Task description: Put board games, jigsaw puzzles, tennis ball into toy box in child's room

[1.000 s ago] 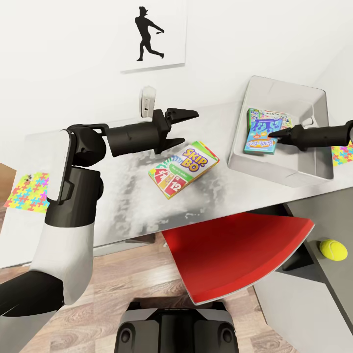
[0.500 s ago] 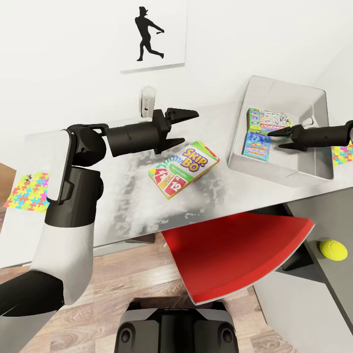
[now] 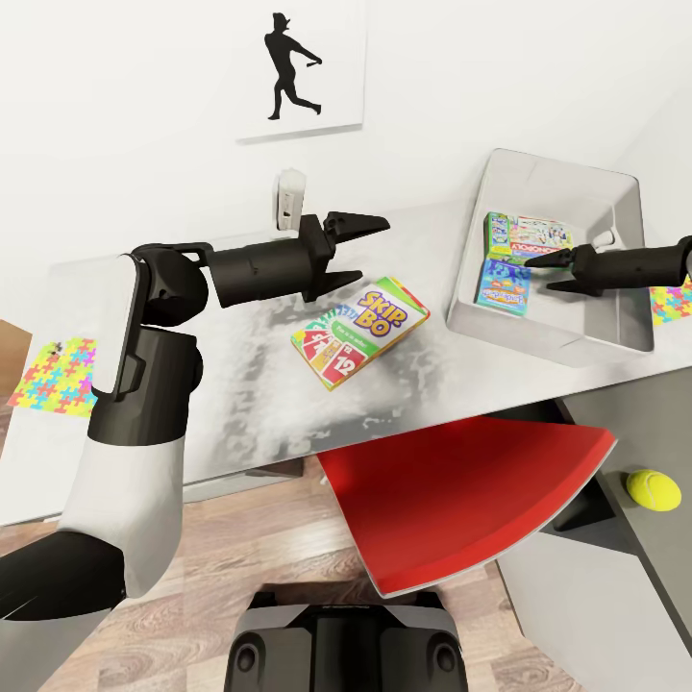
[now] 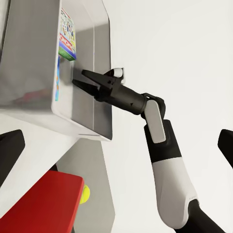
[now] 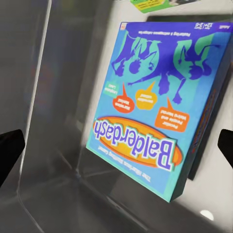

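Two board games lie in the toy box in the head view: the teal-blue game on the bin floor and the green-edged game just beyond it, toward 12 o'clock. The right gripper hovers over them with its jaws parted and nothing between them. The Skip-Bo box lies on the table near centre, and the left gripper hangs spread and empty just at its 11 o'clock. One jigsaw puzzle lies at the table's 9 o'clock end, another shows at 3 o'clock beyond the bin, and the tennis ball sits at 4 o'clock past the red chair.

The left wrist view looks across to the right gripper, apart and unloaded over the toy box.

The right wrist view looks down on the teal-blue game, free of both fingertips.

My reading: the drop of this game is finished. Next the Skip-Bo box wants a left-hand grasp on its edges, then a lift over the bin's rim.
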Robot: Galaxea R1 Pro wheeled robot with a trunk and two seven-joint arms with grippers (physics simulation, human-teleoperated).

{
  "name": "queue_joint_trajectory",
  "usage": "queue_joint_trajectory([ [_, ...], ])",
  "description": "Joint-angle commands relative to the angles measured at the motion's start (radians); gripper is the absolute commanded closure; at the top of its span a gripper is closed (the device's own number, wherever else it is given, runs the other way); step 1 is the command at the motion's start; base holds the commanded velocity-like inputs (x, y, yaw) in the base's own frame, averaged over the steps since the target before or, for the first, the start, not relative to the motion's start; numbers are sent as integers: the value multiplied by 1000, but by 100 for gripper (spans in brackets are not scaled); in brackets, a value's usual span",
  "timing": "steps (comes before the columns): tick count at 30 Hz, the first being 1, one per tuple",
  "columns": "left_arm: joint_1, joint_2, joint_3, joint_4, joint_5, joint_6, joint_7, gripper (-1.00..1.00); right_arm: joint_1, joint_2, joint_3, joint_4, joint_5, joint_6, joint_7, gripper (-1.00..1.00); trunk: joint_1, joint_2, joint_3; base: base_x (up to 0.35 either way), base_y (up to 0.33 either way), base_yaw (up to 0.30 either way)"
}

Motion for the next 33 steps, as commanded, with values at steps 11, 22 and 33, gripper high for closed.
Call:
queue_joint_trajectory([
  [11,0,0,1,0,9,1,10,-100,-7,-11,-3,-10,-3,2,6,-100,0,-1,-1,0,0,0],
  [22,2,2,0,0,9,1,10,-100,7,-89,-15,-200,-35,2,28,-100,0,-1,-1,0,0,0],
  [33,10,5,-4,0,5,0,36,-100,162,-174,-40,-500,-98,2,86,-100,0,-1,-1,0,0,0],
])
